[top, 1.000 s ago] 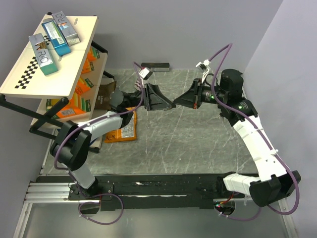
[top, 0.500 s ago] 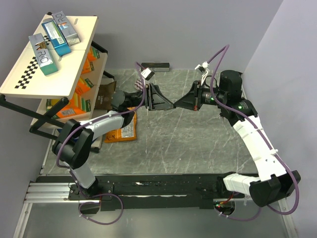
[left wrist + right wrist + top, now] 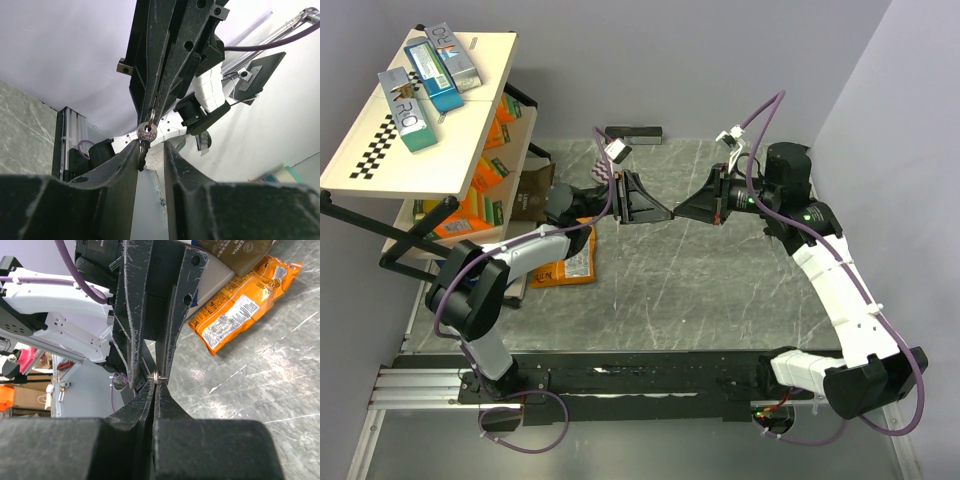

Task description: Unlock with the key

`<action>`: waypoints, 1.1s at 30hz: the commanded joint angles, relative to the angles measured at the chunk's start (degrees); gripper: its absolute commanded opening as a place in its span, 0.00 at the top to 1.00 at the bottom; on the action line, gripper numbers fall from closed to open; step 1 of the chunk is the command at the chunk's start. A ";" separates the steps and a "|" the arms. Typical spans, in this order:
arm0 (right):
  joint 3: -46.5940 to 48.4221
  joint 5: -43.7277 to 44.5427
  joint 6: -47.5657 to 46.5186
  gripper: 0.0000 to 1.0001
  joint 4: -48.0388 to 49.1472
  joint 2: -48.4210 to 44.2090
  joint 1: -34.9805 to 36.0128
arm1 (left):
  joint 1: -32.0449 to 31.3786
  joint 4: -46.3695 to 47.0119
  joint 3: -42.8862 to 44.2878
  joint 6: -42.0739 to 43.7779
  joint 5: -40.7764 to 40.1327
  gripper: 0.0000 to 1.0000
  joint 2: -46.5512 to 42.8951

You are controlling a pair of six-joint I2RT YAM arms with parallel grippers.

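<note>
A shelf rack (image 3: 492,62) stands against the left wall, and I place everything else from it. A few teal and grey boxes (image 3: 432,70) lie slanted on its pale top board. The shelves below are packed with orange packets (image 3: 485,170). At the foot of the rack a brown pouch (image 3: 533,192) sits on the table, and just past it, further from the rack, an orange snack bag (image 3: 570,262) lies flat.

The table (image 3: 720,290) is grey and veined like marble, with plain lilac-grey walls closing it in. A dark flat bar (image 3: 635,133) lies along the far edge, to the right of the rack. A black rail (image 3: 650,380) runs along the near edge, where the arms are bolted.

Well to the right of the rack, above the middle of the table, the two arms meet tip to tip in the air. The right gripper (image 3: 154,386) is clenched on the key (image 3: 146,134), pinching it at its round head and ring, so the key hangs clear of the surface. Its blade reaches into the left gripper (image 3: 150,152), whose fingers (image 3: 120,165) stand apart on either side with a gap showing, so they are not clamped on it. The blade seems to rest against one finger, though I can't be sure from here that they touch.
</note>
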 commanded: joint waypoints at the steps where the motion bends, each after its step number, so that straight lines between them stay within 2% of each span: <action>1: -0.01 -0.63 -0.72 1.00 0.82 -1.87 -0.47 | -0.17 2.71 -0.35 1.21 -0.87 0.73 -2.84; 5: 0.17 -0.45 -0.99 1.00 0.56 -1.87 -0.56 | -0.17 2.53 -0.26 1.30 -0.79 0.81 -2.75; 9: 0.43 -0.28 -1.25 1.00 -0.23 -1.87 -0.56 | -0.17 1.30 -0.08 2.00 -0.52 0.97 -2.92; 11: 0.61 -0.01 -1.34 0.99 -0.76 -1.96 -0.74 | 0.01 -0.27 0.18 3.31 0.26 0.99 -3.18; 13: 0.87 -0.27 -1.60 0.90 -1.63 -2.05 -1.09 | 0.36 -2.90 0.09 5.51 0.79 0.99 -3.97; 14: 0.87 -0.63 -1.60 0.79 -1.90 -2.31 -1.87 | 0.54 -8.23 0.01 9.09 1.40 0.99 -4.94; 16: 0.70 -1.59 -1.51 0.66 -2.51 -3.18 -3.11 | 0.63 -17.63 0.79 15.24 2.46 0.99 -6.34; 17: 0.70 -1.68 -1.60 0.49 -2.95 -3.36 -4.42 | 0.63 -23.78 1.49 24.24 2.81 0.99 -8.00; 18: 0.78 -1.77 -2.21 0.43 -3.48 -3.54 -4.95 | 0.54 -38.72 2.46 29.55 2.99 0.99 -8.80; 19: 1.31 -1.60 -2.83 0.39 -4.09 -3.80 -5.04 | 0.36 -46.26 4.99 34.91 2.91 0.99 -9.42; 20: 1.92 -0.20 -3.96 0.33 -6.80 -3.81 -5.05 | 0.27 -52.95 6.58 45.32 2.47 0.99 -10.38; 21: 3.32 0.07 -6.41 0.32 -8.30 -3.46 -4.78 | 0.19 -66.15 9.55 49.86 2.12 0.99 -10.57; 23: 4.56 0.07 -8.62 0.32 -12.34 -2.23 -4.43 | 0.10 -75.91 11.95 59.51 2.38 0.99 -10.57; 25: 5.44 -0.27 -10.74 0.35 -13.85 -1.44 -3.03 | -0.08 -84.60 13.97 63.51 3.34 0.99 -10.57; 33: 5.27 -1.85 -13.73 0.53 -17.20 1.47 1.89 | -2.71 -101.34 19.33 75.21 5.63 0.99 -9.08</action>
